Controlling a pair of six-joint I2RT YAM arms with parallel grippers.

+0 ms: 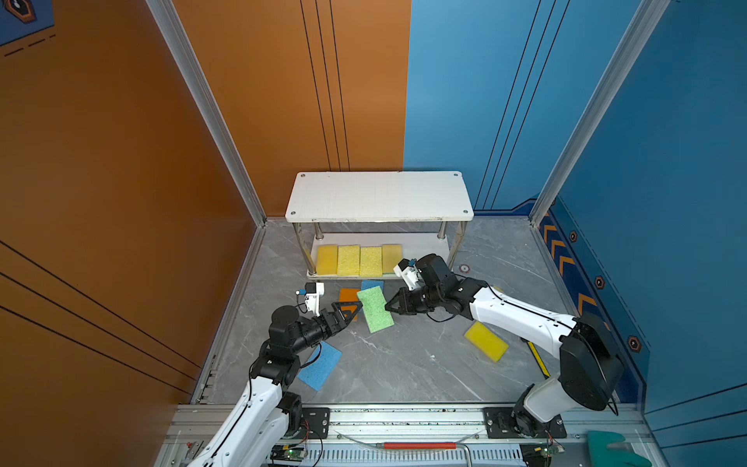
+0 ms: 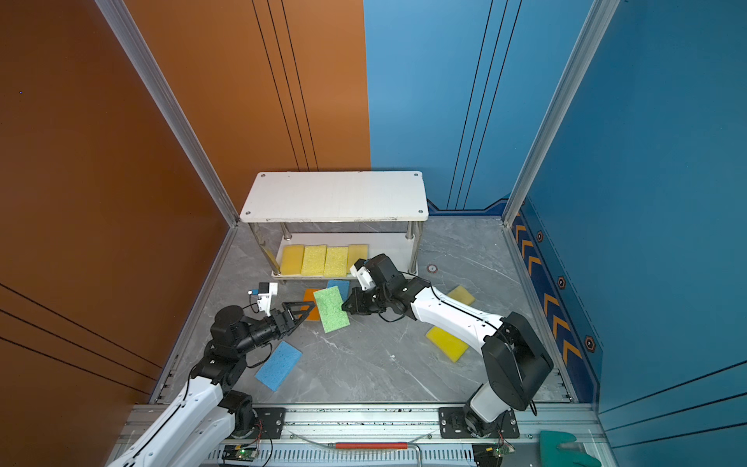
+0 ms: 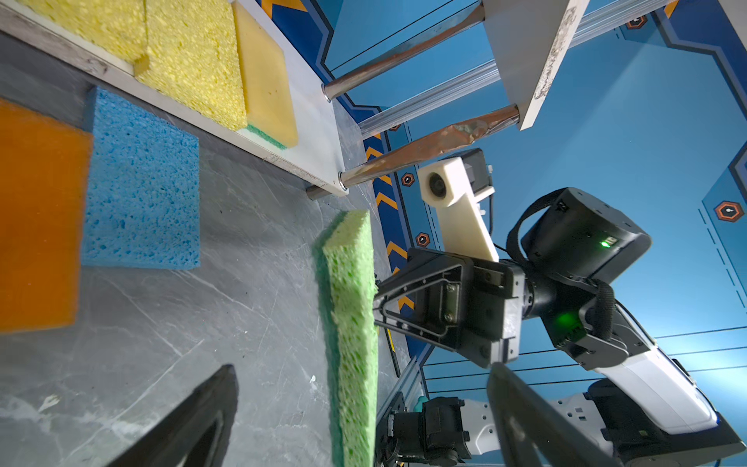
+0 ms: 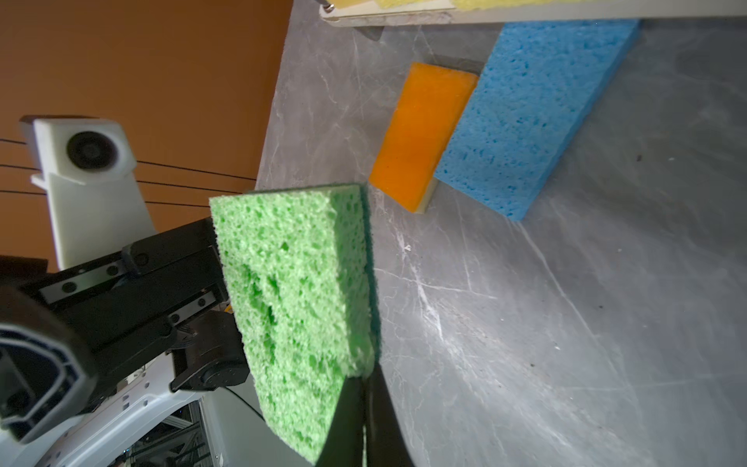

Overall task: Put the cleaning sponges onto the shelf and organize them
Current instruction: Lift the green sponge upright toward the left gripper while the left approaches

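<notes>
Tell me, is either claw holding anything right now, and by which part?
The right claw is pinching the green sponge by one of its long edges. The left claw is open beside the opposite edge and holds nothing.

Porous foam green sponge (image 4: 295, 299); shiny metal shelf posts (image 3: 420, 157); marbled floor (image 1: 404, 364).

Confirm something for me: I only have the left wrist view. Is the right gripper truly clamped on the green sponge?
Observer: Yes. The right wrist view shows the right gripper shut on the green sponge, pinching one edge.
Operator: I count three sponges on the shelf. Correct?
Observer: No, four. Both top views show four yellow sponges in a row on the lower board of the shelf.
</notes>
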